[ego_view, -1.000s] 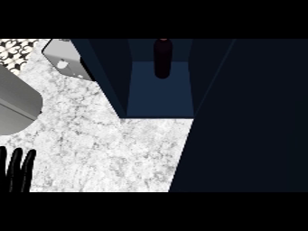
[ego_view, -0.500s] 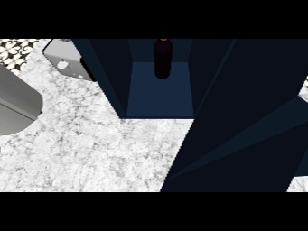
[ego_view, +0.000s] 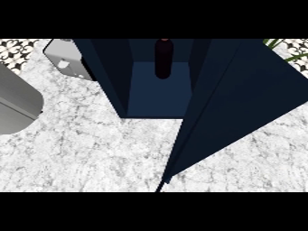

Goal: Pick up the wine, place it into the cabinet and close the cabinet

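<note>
Across the whole frame runs the marble counter [ego_view: 83, 153], white veined with grey, its bare stretch widest at lower left and centre.

Upper centre: the dark blue cabinet [ego_view: 109, 72], open toward the viewer, its floor showing as a lighter blue panel.

Centre right: the cabinet door [ego_view: 249, 99], a large dark blue slab whose lower corner tapers to a point near the bottom centre. Half a second ago it filled more of the right side and lay further out; it has since swung inward toward the opening. Judgement: the closing step is under way, though the door is not yet shut and the interior is in plain view.

Left edge: a grey object on the counter, cropped, angled from upper left downward. A dark sliver at the far left edge, just below it, may be part of a hand, too small to identify. Neither hand can be read, so whether fingers are straight or curled cannot be told; the black fingers seen at lower left a second ago have gone from view.

Upper left: a grey appliance [ego_view: 66, 58], partly hidden behind the cabinet's side.

Upper right corner: green plant leaves [ego_view: 293, 49] over patterned tile.

Top centre, inside the cabinet: the wine bottle [ego_view: 162, 58], dark red, upright at the back, unmoved. Judgement: placement is done; only closing remains.
</note>
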Controlling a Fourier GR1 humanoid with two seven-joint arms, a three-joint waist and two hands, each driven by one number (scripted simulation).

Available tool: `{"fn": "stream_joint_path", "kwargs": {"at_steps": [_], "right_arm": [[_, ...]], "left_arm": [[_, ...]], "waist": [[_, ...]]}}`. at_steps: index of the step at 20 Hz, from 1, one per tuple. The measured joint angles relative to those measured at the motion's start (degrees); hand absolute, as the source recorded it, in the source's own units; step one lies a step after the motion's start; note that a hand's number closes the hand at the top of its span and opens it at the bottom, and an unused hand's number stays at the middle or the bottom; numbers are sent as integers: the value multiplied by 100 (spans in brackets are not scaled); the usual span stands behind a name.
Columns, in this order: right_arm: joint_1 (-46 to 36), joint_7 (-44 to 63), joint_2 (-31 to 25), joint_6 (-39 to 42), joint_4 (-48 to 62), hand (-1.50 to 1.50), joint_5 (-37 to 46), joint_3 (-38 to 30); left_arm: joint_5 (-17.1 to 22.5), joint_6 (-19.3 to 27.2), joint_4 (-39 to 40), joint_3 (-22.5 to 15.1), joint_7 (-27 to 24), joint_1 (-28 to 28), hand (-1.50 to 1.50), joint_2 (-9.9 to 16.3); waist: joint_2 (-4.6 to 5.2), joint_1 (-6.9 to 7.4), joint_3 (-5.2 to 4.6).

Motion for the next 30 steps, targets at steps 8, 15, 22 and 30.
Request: {"fn": "stream_joint_path", "kwargs": {"at_steps": [8,15,22,30], "right_arm": [[-1260,116,-512,-1004,149,150,274,242],[-2419,204,-606,-1760,528,150,-419,150],[-4412,16,76,-2266,2226,150,-1187,-558],[-6074,-604,249,-2014,4255,150,-1468,-1430]], "left_arm": [[125,-223,-135,130,246,-62,-150,-56],[115,-255,-27,66,420,-314,-150,-213],[28,-224,84,58,508,-492,-150,-387],[-22,-137,136,137,709,-669,-150,-575]], "waist": [[31,77,1],[62,161,-2],[77,214,3],[80,145,10]]}}
